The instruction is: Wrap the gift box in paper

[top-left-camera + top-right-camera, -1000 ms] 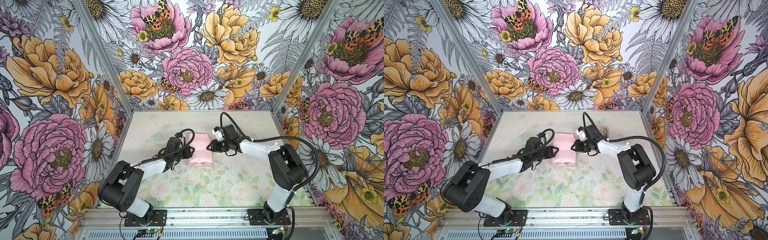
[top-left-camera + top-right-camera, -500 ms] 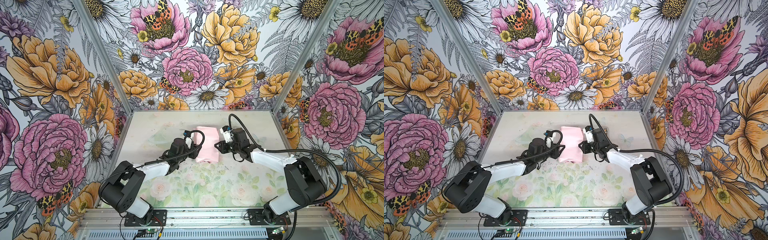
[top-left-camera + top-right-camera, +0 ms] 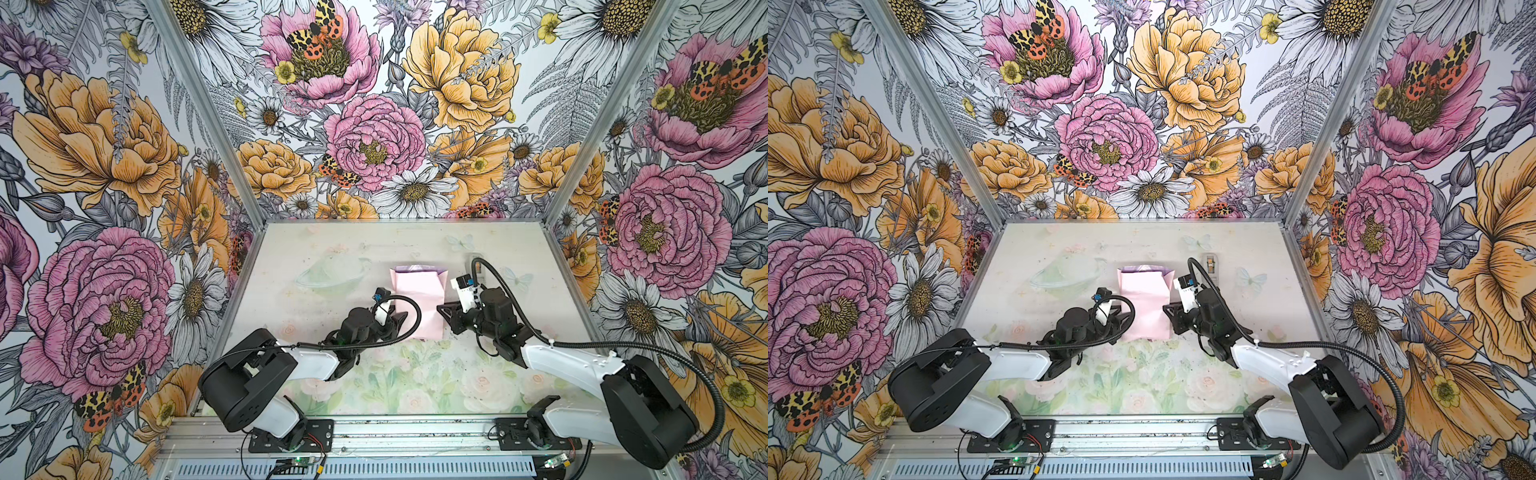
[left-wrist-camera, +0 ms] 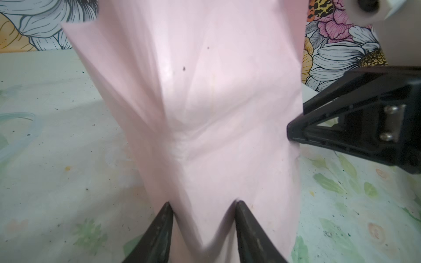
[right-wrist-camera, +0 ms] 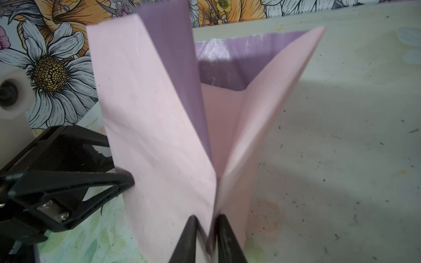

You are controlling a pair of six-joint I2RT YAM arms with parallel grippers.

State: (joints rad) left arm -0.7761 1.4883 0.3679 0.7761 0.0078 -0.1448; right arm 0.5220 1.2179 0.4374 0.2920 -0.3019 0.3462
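The left hand (image 3: 398,321), jaws half apart, clamps the left side of the paper (image 3: 419,297) at the middle of the bench (image 3: 332,249). The gift box is hidden, presumably inside. The right hand (image 3: 444,309), nearly closed, pinches the right fold. Likely step: closing an end. Next, press the open flaps flat.

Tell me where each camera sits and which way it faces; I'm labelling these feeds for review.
Top views: high above the front rail, facing down and toward the back wall; table, paper, both whole arms.
Left wrist: behind the left claw, facing the paper's pink face; own fingertips, plus the right claw.
Right wrist: behind the right claw, facing the upright paper, lilac inside; own fingertips, plus the left claw.
Shared: the wrist views face each other across the paper; each shows the other claw.
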